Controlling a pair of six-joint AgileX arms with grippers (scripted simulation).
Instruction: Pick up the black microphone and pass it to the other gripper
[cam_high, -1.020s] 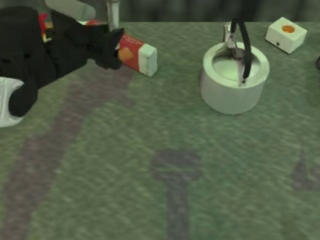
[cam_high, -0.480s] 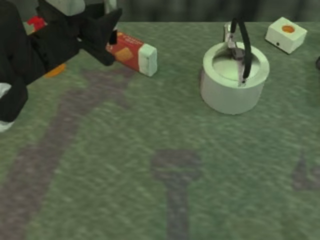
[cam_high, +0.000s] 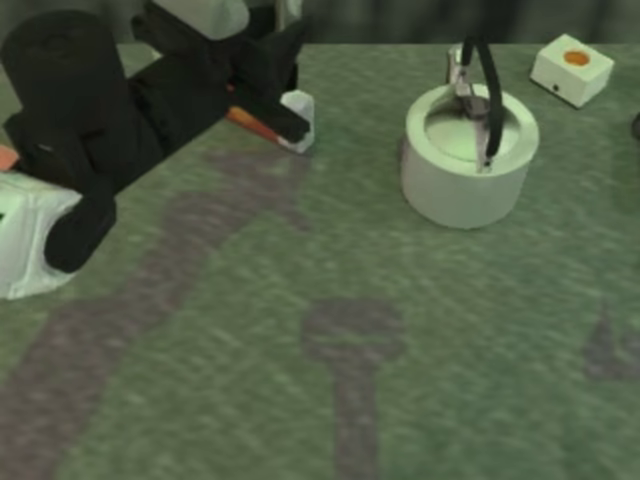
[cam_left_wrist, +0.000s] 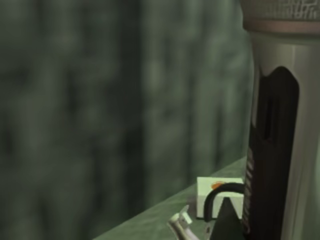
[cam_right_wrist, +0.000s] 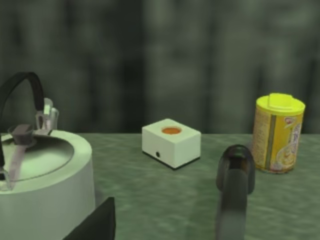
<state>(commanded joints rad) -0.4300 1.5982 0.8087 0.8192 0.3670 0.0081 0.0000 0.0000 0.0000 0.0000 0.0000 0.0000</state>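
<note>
No readable text is showing anywhere. The yellow can (cam_right_wrist: 277, 134) is carrying a printed label, but its lettering is too blurred to make out; nothing else is bearing legible writing.

Pretty clearly a rendered sim setup, not a real room. Mottled green bench (cam_high: 480, 330), blurry dark backdrop. Random props: white pot (cam_high: 468, 160), yellow can (cam_right_wrist: 277, 133).
</note>
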